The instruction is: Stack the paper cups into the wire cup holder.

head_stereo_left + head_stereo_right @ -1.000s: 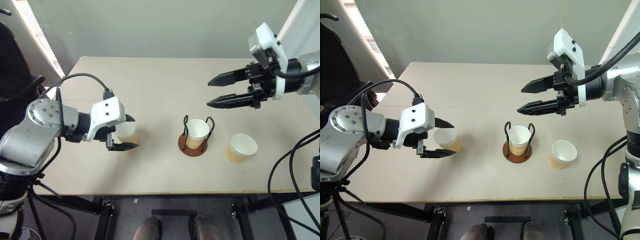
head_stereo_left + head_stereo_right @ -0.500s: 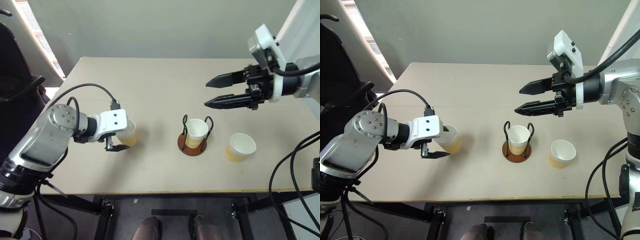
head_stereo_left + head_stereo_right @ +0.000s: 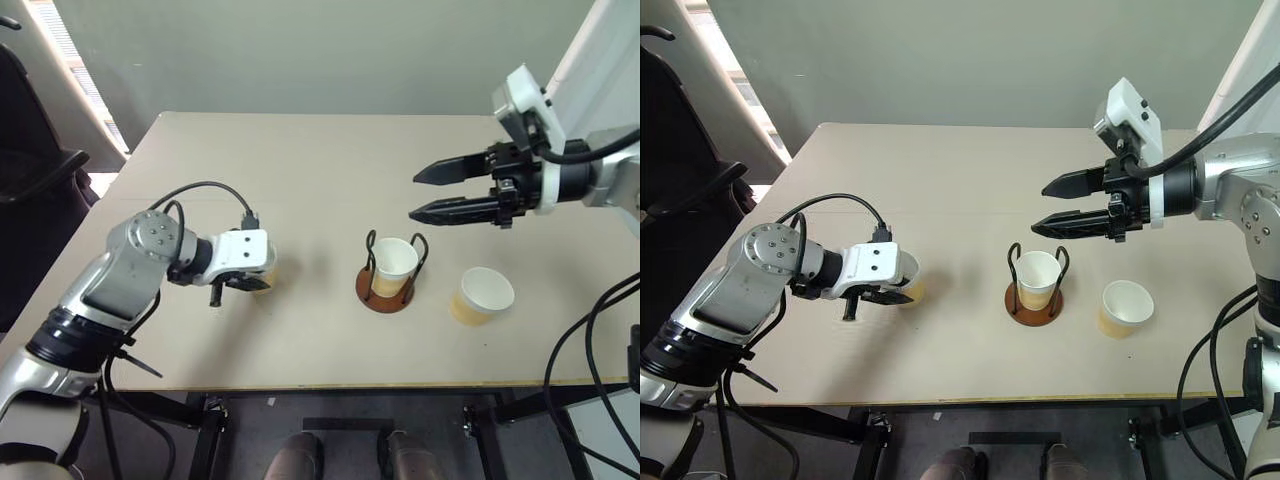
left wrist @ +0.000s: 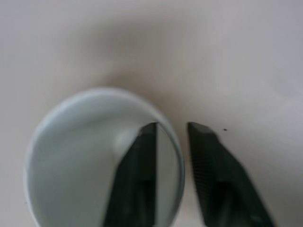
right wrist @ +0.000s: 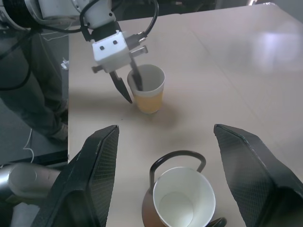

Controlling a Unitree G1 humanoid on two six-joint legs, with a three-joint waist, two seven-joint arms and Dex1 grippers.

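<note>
Left pincer (image 4: 171, 142) is closing on the wall of a tan paper cup (image 5: 147, 90) on the beige tabletop (image 3: 300, 180). Right pincer (image 3: 432, 192) hangs open above the brown-based wire cup holder (image 3: 388, 290), one cup inside.

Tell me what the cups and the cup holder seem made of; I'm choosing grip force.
Paper cups: apparently thin paper, with a tan outside and a matte white inside and rim. Wire cup holder: thin dark loops that look like metal wire, on a reddish-brown disc, perhaps wood or plastic.

Matt paper cups (image 3: 483, 294) stand on a smooth, matt table (image 3: 300, 170); black fingers (image 5: 246, 165) look ribbed.
</note>
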